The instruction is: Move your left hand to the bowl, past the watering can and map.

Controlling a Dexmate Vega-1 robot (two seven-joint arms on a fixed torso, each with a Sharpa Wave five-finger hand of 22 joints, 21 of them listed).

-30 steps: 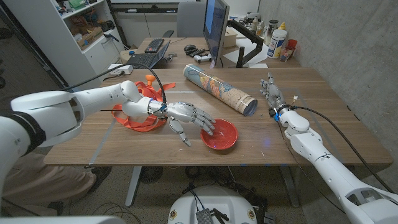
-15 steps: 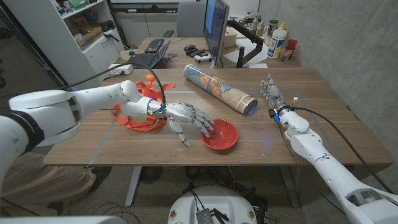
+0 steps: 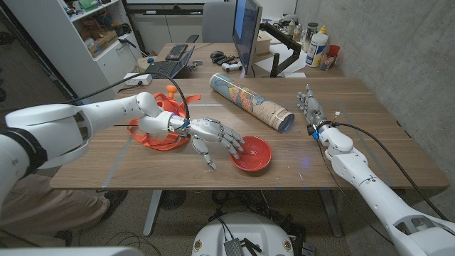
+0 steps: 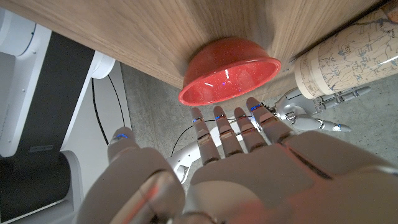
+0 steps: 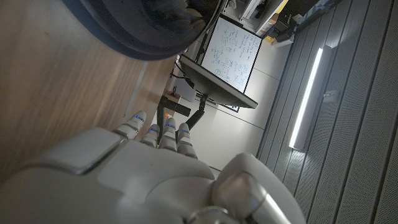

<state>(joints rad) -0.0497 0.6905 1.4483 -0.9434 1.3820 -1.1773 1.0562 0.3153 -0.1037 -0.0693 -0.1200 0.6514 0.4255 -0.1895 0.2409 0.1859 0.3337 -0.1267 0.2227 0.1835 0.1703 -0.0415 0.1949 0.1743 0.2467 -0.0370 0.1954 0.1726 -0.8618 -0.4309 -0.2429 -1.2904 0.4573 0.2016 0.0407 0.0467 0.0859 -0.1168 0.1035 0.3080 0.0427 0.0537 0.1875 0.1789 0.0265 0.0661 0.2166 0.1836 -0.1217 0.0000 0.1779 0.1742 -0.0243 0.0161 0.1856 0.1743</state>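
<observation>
The red bowl [image 3: 254, 154] sits near the table's front edge, and in the left wrist view the bowl [image 4: 229, 70] is just beyond my fingertips. My left hand [image 3: 214, 136] reaches over the bowl's left rim with its fingers spread and holds nothing. Behind my left forearm lies the orange watering can [image 3: 161, 119]. The rolled map [image 3: 250, 102] lies diagonally behind the bowl, and the map [image 4: 348, 53] is beside the bowl in the left wrist view. My right hand [image 3: 310, 107] stands upright at the right with its fingers straight and nothing in it.
A monitor [image 3: 247, 32], a keyboard [image 3: 175, 52] and bottles [image 3: 317, 47] stand on the desk behind the table [image 3: 142, 167]. A grey concrete wall runs along the right side. A shelf unit [image 3: 85, 35] stands at the back left.
My left hand's fingers have shifted very slightly at the bowl's left rim. The right arm has not moved.
</observation>
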